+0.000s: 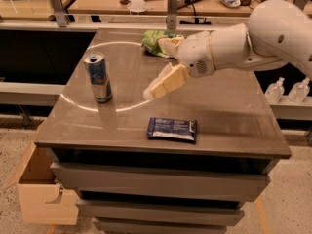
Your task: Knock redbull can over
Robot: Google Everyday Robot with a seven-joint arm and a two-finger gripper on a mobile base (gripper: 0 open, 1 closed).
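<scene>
The redbull can [99, 77] stands upright on the left part of the grey table top [224, 116], blue and silver with a silver top. My gripper [156, 69] hangs above the middle of the table, to the right of the can and apart from it. Its cream fingers [165, 82] are spread and hold nothing; the lower one points down and left toward the can. The white arm [253, 38] reaches in from the right.
A flat dark-blue snack packet [171, 128] lies near the table's front edge. A green chip bag [155, 40] lies at the back, partly behind the gripper. An open cardboard box [41, 189] sits on the floor at the left. Bottles [287, 89] stand at the right.
</scene>
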